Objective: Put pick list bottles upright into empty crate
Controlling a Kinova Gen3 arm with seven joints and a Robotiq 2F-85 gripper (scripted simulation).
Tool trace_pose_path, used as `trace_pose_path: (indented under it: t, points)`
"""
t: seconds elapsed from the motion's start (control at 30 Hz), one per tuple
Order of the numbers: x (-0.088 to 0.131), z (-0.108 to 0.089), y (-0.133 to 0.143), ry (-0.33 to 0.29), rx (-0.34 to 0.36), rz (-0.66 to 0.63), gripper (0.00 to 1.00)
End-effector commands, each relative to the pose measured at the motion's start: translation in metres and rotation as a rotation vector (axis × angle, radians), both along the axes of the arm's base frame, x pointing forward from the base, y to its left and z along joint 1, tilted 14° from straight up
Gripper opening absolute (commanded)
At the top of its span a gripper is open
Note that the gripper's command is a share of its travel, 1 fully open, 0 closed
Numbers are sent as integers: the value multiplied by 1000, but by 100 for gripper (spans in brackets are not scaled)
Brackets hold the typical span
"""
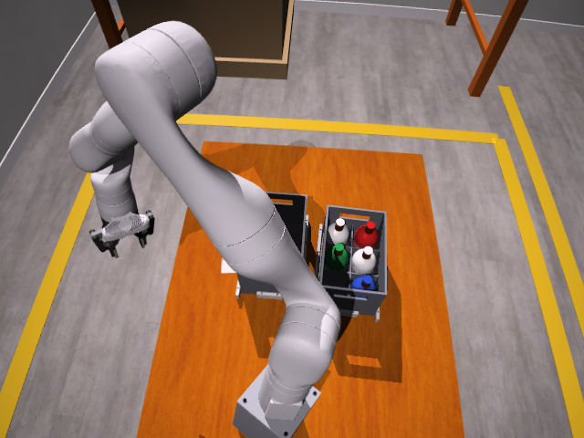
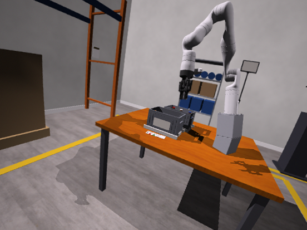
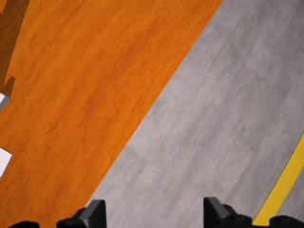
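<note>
My gripper (image 1: 128,249) (image 2: 182,97) (image 3: 155,214) is open, with nothing between its fingers, high up and left of the table in the top view. The crate for filling (image 1: 256,284) (image 2: 175,125) stands level, mostly hidden behind my arm. The pick list (image 1: 228,265) (image 2: 155,134) lies beside it, largely covered in the top view and too small to read in the exterior view. The bottle crate (image 1: 368,302) holds upright bottles: white (image 1: 338,234), red (image 1: 366,236), green (image 1: 336,260), another white (image 1: 364,261) and blue (image 1: 363,284). Its front-left compartment is too dark to judge.
The orange table (image 1: 424,368) (image 2: 201,154) (image 3: 85,95) carries both crates, side by side with a narrow gap. My arm (image 1: 255,221) (image 2: 229,38) arches above them from its base (image 1: 255,417) (image 2: 228,132). Floor (image 3: 190,119) lies beyond the table edge in the wrist view.
</note>
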State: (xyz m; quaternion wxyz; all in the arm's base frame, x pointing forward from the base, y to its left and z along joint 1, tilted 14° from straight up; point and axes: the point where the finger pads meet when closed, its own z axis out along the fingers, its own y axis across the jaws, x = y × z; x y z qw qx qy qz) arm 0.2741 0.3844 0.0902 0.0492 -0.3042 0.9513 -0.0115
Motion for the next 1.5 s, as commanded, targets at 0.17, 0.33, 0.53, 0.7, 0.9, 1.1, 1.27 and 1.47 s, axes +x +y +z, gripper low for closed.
trace_pose_path:
  t: [0.17,0.33,0.53,0.7,0.9,1.1,1.27,1.47]
  points:
    - [7,22,-35,-102,-162,78,67]
    - [7,24,-37,-102,-162,78,67]
    - [7,24,-37,-102,-162,78,67]
    - [7,24,-37,-102,-161,78,67]
    - [7,24,-37,-102,-161,78,67]
    - [33,18,-51,-115,-131,-119,67]
    - [55,13,-62,-126,-104,-284,67]
    - [72,10,-72,-134,-83,-415,67]
